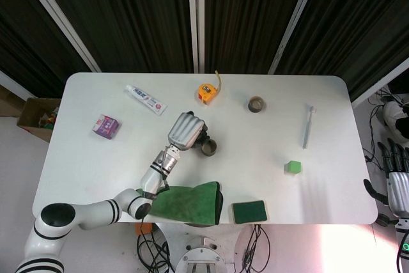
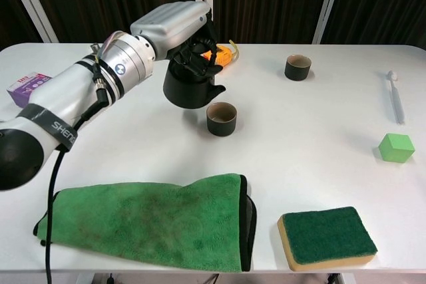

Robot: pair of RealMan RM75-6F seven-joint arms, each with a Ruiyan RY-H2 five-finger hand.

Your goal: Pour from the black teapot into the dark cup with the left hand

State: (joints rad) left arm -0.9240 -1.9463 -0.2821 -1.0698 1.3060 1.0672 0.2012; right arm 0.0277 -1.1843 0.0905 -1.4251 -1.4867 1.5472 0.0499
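Left hand [image 2: 174,26] held the black teapot [image 2: 191,83] from above, fingers [image 2: 193,51] clamped round its top. Pot was off the tabletop [image 2: 313,138], hanging just left of and a little beyond the dark cup [image 2: 221,118], spout facing the cup rim. From overhead the hand [image 1: 185,131] covered most of the pot, right beside the cup [image 1: 208,148]. Pot body looked roughly level or only slightly tipped, no liquid visible.

Step in hand, by my read: positioning done, pour about to start. Next move calls for tipping the spout down over the cup mouth, slow wrist roll, keeping the spout above the opening so nothing lands on the tabletop.

A second cup [image 2: 297,67] stood at the back, a little right of centre, well apart, not the target as I judged it. Right hand [image 1: 397,190] sat off the right edge of the tabletop, holding nothing, fingers straight and slightly apart.
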